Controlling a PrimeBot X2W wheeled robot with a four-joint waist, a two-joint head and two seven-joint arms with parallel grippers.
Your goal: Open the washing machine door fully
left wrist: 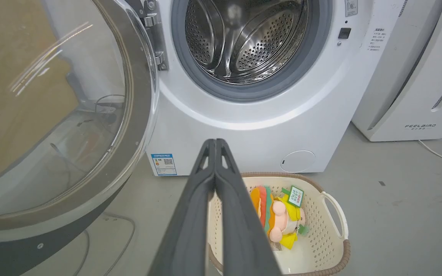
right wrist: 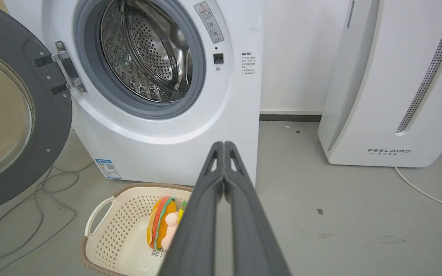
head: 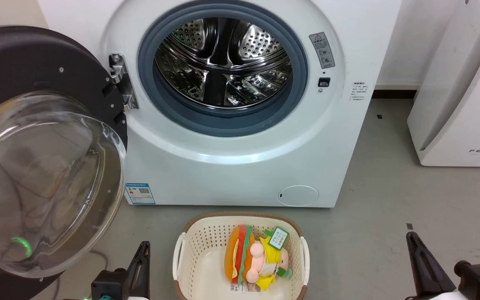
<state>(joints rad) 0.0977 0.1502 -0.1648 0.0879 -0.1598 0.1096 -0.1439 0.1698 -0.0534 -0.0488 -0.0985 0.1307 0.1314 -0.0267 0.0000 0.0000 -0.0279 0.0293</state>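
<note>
The white washing machine (head: 240,166) stands ahead, its grey rubber ring and steel drum (head: 223,62) exposed. The washing machine door (head: 44,179) hangs swung wide to the left on its hinge (head: 120,81), its clear glass bowl bulging toward me; it also fills the left of the left wrist view as the door (left wrist: 52,115) and shows at the door (right wrist: 17,122) in the right wrist view. My left gripper (head: 142,250) is at the bottom left, shut and empty, clear of the door (left wrist: 215,142). My right gripper (head: 411,239) is at the bottom right, shut on nothing (right wrist: 224,145).
A cream laundry basket (head: 206,237) holding a burger-shaped plush toy (head: 250,260) sits on the grey floor just before the machine. A white FEELBIRD appliance (head: 465,91) stands to the right. Cables (right wrist: 33,214) lie on the floor under the door.
</note>
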